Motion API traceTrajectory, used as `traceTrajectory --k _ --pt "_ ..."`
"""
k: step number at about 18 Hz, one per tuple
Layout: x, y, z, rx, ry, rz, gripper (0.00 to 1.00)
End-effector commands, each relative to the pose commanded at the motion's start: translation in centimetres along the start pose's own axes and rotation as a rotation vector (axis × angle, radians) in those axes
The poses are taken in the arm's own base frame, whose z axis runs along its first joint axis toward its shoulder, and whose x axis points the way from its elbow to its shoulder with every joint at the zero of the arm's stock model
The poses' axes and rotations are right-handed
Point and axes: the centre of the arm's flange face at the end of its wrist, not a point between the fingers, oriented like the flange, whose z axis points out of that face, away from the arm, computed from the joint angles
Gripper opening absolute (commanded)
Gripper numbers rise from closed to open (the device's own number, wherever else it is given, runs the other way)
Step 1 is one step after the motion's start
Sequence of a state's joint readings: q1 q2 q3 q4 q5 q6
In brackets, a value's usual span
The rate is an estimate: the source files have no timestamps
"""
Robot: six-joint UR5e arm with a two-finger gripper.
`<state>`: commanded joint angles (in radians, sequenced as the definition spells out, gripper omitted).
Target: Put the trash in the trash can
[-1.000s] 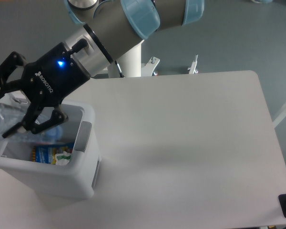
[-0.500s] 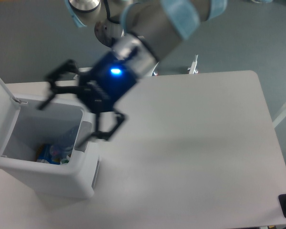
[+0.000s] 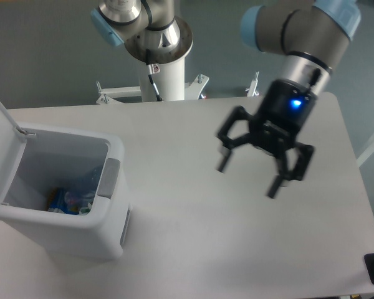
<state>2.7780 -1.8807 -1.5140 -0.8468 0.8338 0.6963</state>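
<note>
Lower left of frame: trash can point(image 3: 110, 187) sits on the worktop point(image 3: 193, 249) w/ lid flipped up at the far left edge. Trash point(image 3: 70, 200) lies at the bottom inside, colourful bits plus a pale clear shape; can't separate bottle from wrapper at this res. Nothing loose visible on the worktop, so task looks done or v. nearly; at most the lid may need closing.

Centre-right: tool point(image 3: 249, 175) hangs above the worktop, well apart from the can, fingers spread wide, nothing between them. A bit motion-blurred.

Upper frame: arm reaches down from top right, wrist angled toward lower left, blue LED lit on tool body. Arm base column stands behind the worktop's far edge, upper centre-left.
</note>
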Motion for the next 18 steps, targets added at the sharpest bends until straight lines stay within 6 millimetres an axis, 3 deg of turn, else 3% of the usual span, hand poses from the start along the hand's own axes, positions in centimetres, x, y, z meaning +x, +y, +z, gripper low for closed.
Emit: traceTrajectory --k 3,6,10,13,18 --pt "-0.7 2.6 1.6 -0.144 -0.094 0.094 1.00" --pt "-1.7 4.5 1.8 -0.284 -0.173 0.181 1.00" --pt "-1.7 5.5 4.0 -0.468 -0.250 0.266 1.00" --pt "0.1 5.5 6.3 -0.571 -0.259 0.383 1.00" --pt "0.2 6.3 7.1 -0.610 -0.258 0.394 1.00"
